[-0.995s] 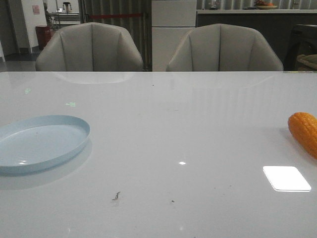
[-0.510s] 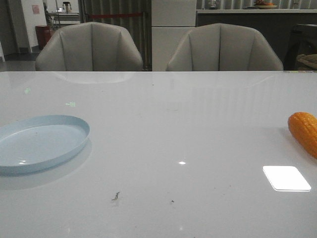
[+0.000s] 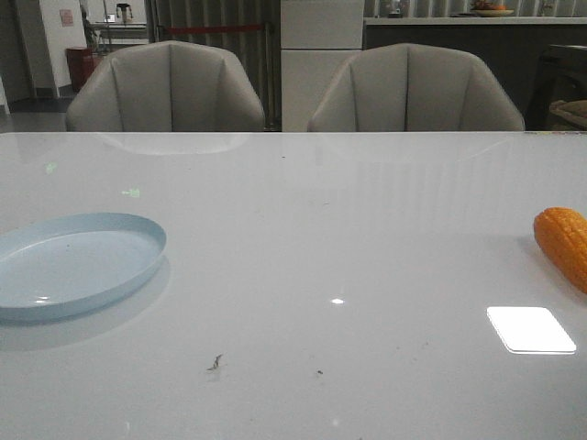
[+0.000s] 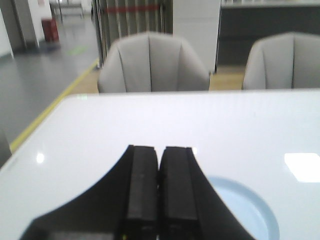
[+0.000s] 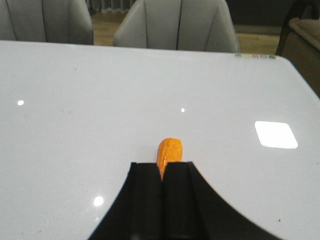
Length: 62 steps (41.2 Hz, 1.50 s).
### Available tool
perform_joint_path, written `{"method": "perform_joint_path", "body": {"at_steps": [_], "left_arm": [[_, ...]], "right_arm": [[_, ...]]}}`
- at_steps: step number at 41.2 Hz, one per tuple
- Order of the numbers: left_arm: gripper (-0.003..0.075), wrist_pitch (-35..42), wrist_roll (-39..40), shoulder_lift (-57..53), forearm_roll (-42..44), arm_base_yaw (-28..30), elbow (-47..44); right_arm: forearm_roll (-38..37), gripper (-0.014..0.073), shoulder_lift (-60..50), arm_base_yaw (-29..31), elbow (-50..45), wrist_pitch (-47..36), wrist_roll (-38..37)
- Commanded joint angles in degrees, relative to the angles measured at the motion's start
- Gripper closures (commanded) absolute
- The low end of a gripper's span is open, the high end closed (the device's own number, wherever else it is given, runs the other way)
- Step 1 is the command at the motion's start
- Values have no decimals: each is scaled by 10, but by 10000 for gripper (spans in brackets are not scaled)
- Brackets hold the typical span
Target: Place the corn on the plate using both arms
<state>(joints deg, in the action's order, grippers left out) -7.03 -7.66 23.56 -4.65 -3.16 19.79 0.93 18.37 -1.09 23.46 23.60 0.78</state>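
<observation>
Right gripper [image 5: 161, 200]: jaws together, nothing between them, corn [image 5: 169, 152] lying on the table just past the fingertips and roughly in line with them. Left gripper [image 4: 160, 187]: jaws also together, empty, rising high above the table, with the plate ahead and to the right of the fingers [image 4: 255, 210].

Layout from the front view: corn [image 3: 564, 246] at the far right edge of the table [image 3: 321, 238], partly cut off by the frame. Plate [image 3: 78, 264] at the far left, empty. Well apart, whole table width between them. Neither arm shows in the front view.

My read: nothing started yet, step in hand is the right-arm pick.

How to do it well:
- open the right jaws before descending; shut as they are, they'd just shove the cob
- take it across the thick middle, not the tapered end; the surface looks glossy, so it could squirt out
- close square to the cob's long axis so it doesn't roll on the slick tabletop
- plate sits on the left arm's side, so probably plan a mid-table handover rather than a long right-arm reach

Count: one corn, one plate, two grippers, two chairs [image 3: 165, 87] behind the table.
</observation>
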Motion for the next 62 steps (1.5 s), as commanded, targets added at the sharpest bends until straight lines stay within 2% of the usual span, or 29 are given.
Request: {"method": "perform_joint_path", "body": {"at_steps": [1,15,20,24,26,31,33,40,62], "left_arm": [[627,43,1,48,-5,1,21],[626,41,1,153,-13,1,21],[600,41,1,173,-13,1,21],[512,41,1,193,-13,1,21],[436,41,1,204,-13,1,21],[285,41,1,231,-24,1,21],[259,42,1,241,-34,1,21],[258,36,1,311,-100,2,58],[259,-158,21,656,-99,16,380]], "right_arm": [[1,535,51,1,22,-47,0],[1,530,189,1,22,-41,0],[1,428,215,1,22,-42,0],[1,272,228,1,22,-44,0],[1,216,233,1,22,-47,0],[1,186,236,1,22,-58,0],[1,189,236,1,22,-65,0],[1,190,236,1,22,-91,0],[55,190,257,1,22,-33,-4]]}}
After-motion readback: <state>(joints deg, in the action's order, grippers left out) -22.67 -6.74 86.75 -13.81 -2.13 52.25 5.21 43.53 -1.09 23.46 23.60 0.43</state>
